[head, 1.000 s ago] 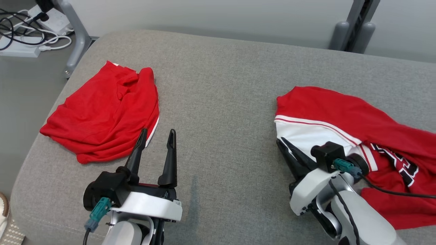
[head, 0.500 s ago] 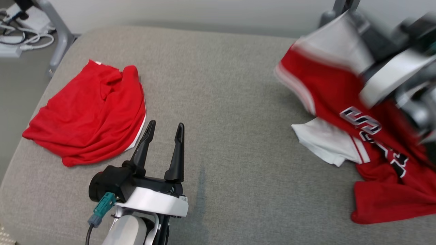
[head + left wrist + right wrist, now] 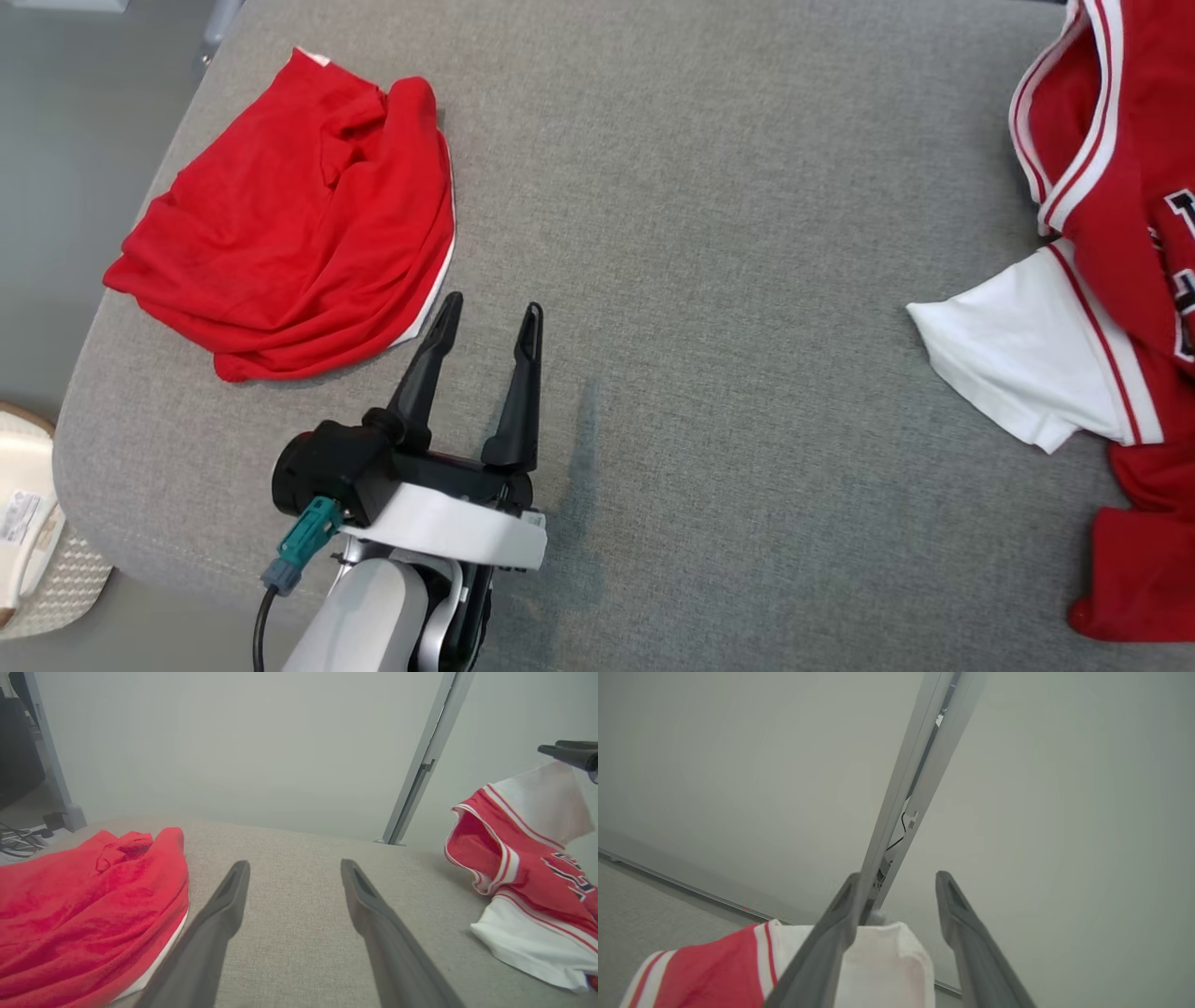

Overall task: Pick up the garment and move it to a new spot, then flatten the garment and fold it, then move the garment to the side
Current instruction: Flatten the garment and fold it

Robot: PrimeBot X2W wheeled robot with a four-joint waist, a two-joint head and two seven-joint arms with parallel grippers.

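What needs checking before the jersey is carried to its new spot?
1. Jersey hangs from the right hand: not ok; the hand is opening.
2. Right hand's grip is firm: not ok; its fingertips look apart in the right wrist view.
3. Jersey is off the cushion: not ok; the white sleeve and the hem lie on it.
4. Left hand is open and free: ok.
5. Bare cushion lies between the jersey and the red cloth: ok.
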